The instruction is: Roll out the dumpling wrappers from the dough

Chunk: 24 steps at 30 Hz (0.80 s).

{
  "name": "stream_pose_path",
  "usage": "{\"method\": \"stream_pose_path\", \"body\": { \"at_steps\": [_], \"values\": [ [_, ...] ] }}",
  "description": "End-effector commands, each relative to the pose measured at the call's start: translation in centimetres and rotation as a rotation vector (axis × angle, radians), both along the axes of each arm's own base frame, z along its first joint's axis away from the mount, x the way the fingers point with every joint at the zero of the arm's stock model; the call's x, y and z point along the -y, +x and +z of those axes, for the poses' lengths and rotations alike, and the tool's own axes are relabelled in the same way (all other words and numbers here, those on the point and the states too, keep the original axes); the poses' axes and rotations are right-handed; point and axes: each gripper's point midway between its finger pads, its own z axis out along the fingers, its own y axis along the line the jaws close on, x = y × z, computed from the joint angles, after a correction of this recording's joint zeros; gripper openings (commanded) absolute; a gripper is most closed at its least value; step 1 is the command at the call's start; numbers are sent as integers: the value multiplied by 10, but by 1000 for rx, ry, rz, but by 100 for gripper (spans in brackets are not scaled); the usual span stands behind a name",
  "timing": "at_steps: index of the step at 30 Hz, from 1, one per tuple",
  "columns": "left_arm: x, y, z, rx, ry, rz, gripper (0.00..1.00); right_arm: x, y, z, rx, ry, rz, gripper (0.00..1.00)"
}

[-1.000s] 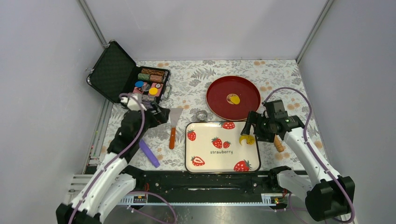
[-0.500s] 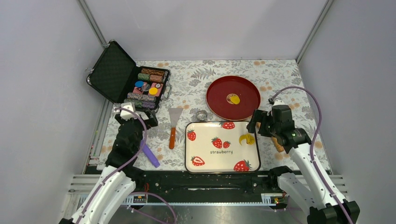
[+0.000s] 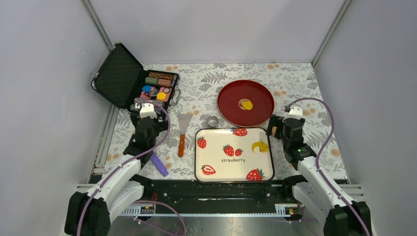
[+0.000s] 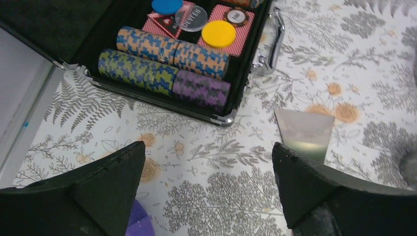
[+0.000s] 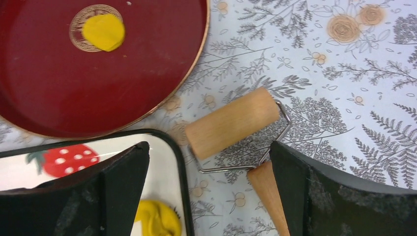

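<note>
A yellow crescent of dough [image 3: 259, 146] lies on the right part of the strawberry tray [image 3: 211, 156]. In the right wrist view the dough [image 5: 155, 219] shows beside the left finger. One round yellow dumpling wrapper [image 3: 247, 104] sits on the emblem of the red plate [image 3: 231, 105], also seen as the wrapper [image 5: 103, 31] at top left. My right gripper [image 3: 280, 129] hangs open just off the tray's right edge, above the wooden roller [image 5: 231, 122], holding nothing. My left gripper [image 3: 150, 118] is open over bare cloth below the chip case.
An open black case [image 3: 147, 83] of poker chips stands at the back left. A spatula [image 3: 183, 130] and a purple tool [image 3: 158, 162] lie left of the tray, a small metal ring just behind it. The roller's handle [image 5: 268, 196] points toward the near edge.
My right gripper has drawn back from over the dough to the tray's right edge, above the roller. My left gripper has shifted left from beside the spatula. The dough has stayed put.
</note>
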Motion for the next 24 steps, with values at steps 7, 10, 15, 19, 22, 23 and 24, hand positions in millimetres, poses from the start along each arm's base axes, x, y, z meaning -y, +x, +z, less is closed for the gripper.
{"method": "stream_pose_path", "body": {
  "at_steps": [7,10,15,19,22,23,24],
  "values": [
    [-28,30,7,182,3,118,99,21,29,5,328,-64,-91,96],
    [-32,31,10,288,-18,127,99,21,40,8,345,-74,-86,95],
    [-38,46,16,329,49,137,99,24,61,9,338,-79,-67,95],
    [-46,50,2,369,20,141,98,25,72,4,329,-79,-17,94],
    [-40,61,-5,300,9,79,92,35,80,-4,401,-79,-64,97],
    [-41,62,-4,307,7,83,93,43,77,-5,386,-77,-114,99],
    [-41,62,-6,293,5,84,94,49,74,-11,334,-70,-160,99]
  ]
}}
